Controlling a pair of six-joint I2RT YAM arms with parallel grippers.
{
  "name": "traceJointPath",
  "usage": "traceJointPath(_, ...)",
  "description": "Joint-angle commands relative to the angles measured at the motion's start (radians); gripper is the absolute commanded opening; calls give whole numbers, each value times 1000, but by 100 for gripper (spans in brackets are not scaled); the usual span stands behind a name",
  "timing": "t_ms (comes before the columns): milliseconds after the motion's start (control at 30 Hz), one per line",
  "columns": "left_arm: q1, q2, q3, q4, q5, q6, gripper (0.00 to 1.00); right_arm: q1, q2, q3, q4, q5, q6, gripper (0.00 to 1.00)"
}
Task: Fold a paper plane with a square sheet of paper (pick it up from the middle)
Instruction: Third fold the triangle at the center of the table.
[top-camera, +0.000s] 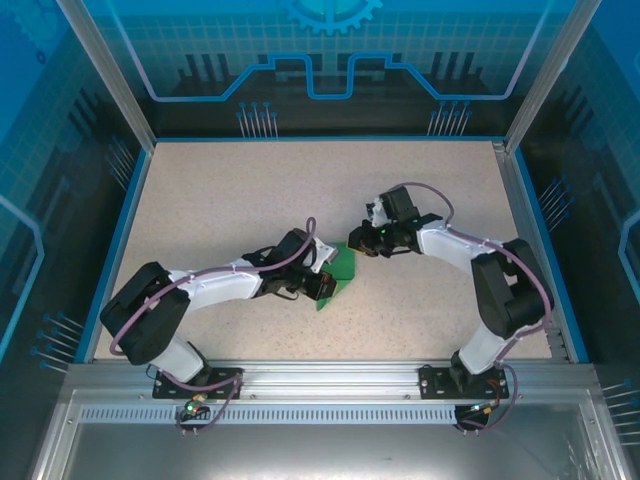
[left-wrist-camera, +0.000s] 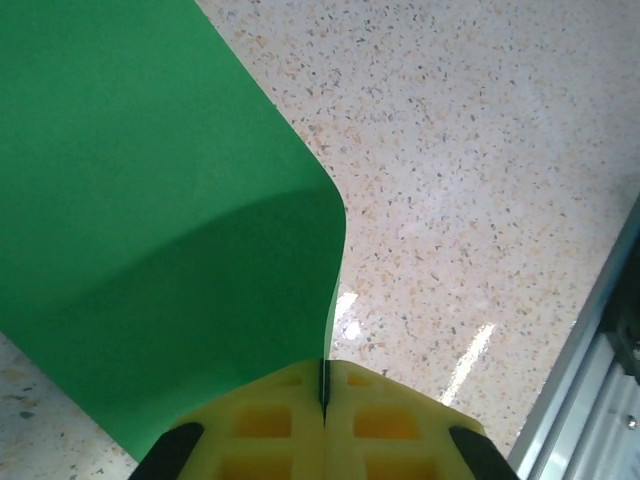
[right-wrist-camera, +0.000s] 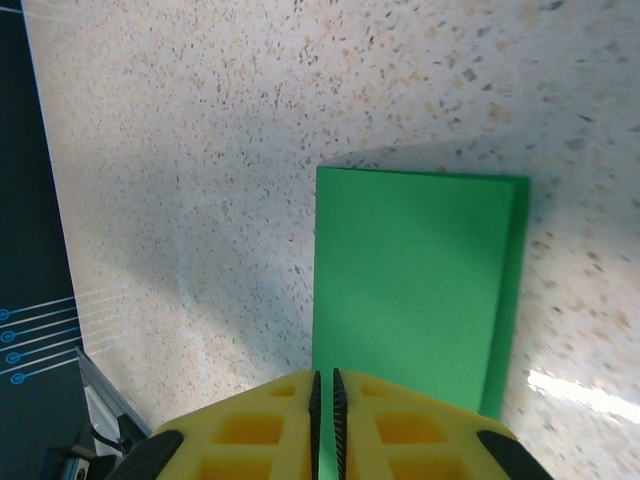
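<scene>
The square sheet of paper (top-camera: 342, 268), bright green, sits mid-table between both grippers. My left gripper (top-camera: 325, 285) holds its near edge. In the left wrist view the yellow jaws (left-wrist-camera: 323, 385) are shut on the paper's edge, and the sheet (left-wrist-camera: 150, 200) curves up and away to the left. In the right wrist view the sheet (right-wrist-camera: 410, 280) looks folded into a rectangle, with a second layer showing along its right side. My right gripper (top-camera: 368, 242) is at the sheet's far edge. Its jaws (right-wrist-camera: 325, 385) stand a thin slit apart with green behind; I cannot tell if they pinch the paper.
The speckled beige table (top-camera: 250, 190) is bounded by a blue rim and dark, blue-patterned walls on metal posts. An aluminium rail (top-camera: 320, 385) carrying the arm bases runs along the near edge, and it also shows at the right in the left wrist view (left-wrist-camera: 600, 390).
</scene>
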Motion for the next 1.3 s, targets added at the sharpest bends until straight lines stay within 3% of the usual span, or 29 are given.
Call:
traceJointPath(0,22,12,-26,34,97,-31,0,27,82,60,-55,-32,-35,12)
traceJointPath(500,96,70,-13,21,177,-32,1,64,286,112,-107,73,-102,10)
traceJointPath(1267,153,135,61,-89,110,23,7,71,311,142,-160,112,-148,11)
